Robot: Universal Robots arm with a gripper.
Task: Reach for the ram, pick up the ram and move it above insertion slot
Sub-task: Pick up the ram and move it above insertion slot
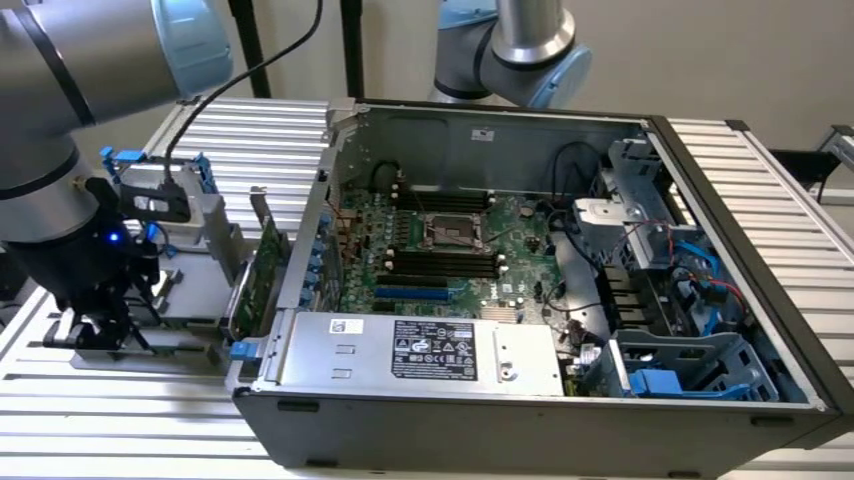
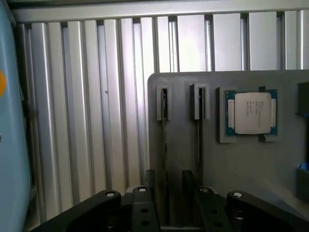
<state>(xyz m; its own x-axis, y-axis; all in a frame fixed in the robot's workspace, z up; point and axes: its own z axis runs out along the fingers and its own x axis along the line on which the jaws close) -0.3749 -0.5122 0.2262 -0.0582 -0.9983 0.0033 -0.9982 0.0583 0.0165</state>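
Note:
The ram (image 2: 164, 140) stands on edge in a slotted holder on the grey fixture plate (image 2: 241, 164), so I see it as a thin dark strip. A second similar strip (image 2: 199, 140) stands in the neighbouring holder. My gripper (image 2: 169, 181) hangs open just above the plate, with its dark fingertips (image 2: 149, 180) on either side of the first strip and nothing held. In the exterior view the gripper (image 1: 100, 330) is low over the fixture plate (image 1: 180, 345), at the exterior view's left of the open computer case. The motherboard's memory slots (image 1: 441, 262) lie inside the case.
A processor chip (image 2: 251, 112) sits in a recess on the fixture plate. An upright green expansion card (image 1: 270, 268) stands between the fixture and the case wall (image 1: 320, 200). The power supply (image 1: 420, 350) fills about the left half of the case's near side in the exterior view. A ribbed aluminium table (image 1: 254, 130) surrounds everything.

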